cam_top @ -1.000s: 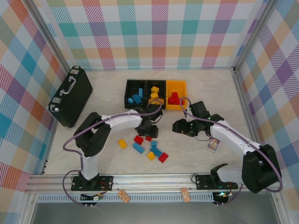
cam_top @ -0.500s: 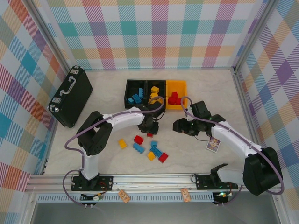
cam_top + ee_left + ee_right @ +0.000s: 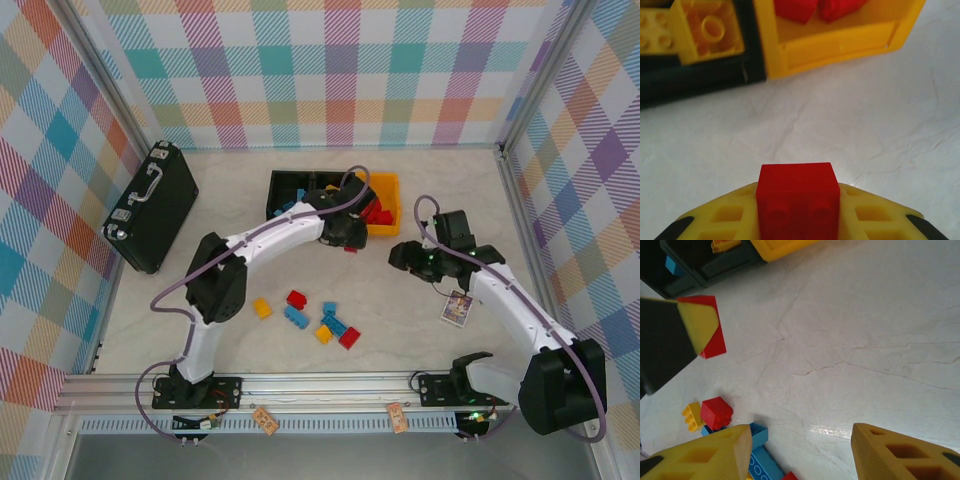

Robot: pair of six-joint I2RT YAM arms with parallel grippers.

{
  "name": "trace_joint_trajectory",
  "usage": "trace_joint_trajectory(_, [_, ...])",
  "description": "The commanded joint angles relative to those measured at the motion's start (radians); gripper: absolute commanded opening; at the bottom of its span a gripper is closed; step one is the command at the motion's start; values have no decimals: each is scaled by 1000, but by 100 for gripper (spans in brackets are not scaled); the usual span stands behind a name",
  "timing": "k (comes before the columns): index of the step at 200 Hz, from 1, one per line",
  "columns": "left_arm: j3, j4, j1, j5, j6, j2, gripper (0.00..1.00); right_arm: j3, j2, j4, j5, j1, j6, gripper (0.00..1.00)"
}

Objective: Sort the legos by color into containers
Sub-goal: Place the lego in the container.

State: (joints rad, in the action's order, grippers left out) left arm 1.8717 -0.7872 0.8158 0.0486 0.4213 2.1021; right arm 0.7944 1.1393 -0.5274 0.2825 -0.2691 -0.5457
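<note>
While several loose legos (image 3: 296, 318) are waiting on the table (image 3: 410, 315), the left gripper (image 3: 799, 215) is clamping a red brick (image 3: 796, 182) beside the part-filled containers (image 3: 272, 196), the right gripper (image 3: 801, 445) gaping empty.

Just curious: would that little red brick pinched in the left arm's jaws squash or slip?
Probably stiff: the red brick shows square edges between the jaws. Likely light, being small plastic. Its smooth faces might slip, and flat sides shouldn't roll.

A red brick (image 3: 796, 200) sits clamped between the yellow fingers (image 3: 730, 216). Across bare desk (image 3: 880, 125) from it, the yellow bin (image 3: 835, 45) holds red bricks (image 3: 795, 7); left of that bin, a black bin (image 3: 690, 82) holds yellow bricks (image 3: 707, 30).
</note>
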Motion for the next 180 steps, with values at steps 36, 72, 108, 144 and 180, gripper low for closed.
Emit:
trace_joint_trajectory(36, [359,-99,-36,27,-51,203,19,-13,-42,-13,0,19,-34,56])
trace_joint_trajectory(72, [506,-80,-55,20,-51,310,20,-24,-44,-5,0,26,-37,56])
trace_joint_trajectory(108, [602,-50,-77,20,-55,388,21,-25,-41,-4,-3,31,-36,55])
trace_joint_trajectory(144, [624,15,-89,16,-73,425,22,-33,-36,-2,-3,34,-36,55])
trace_joint_trajectory(180, [667,38,-91,14,-95,456,24,-45,-42,2,-3,37,-46,55])
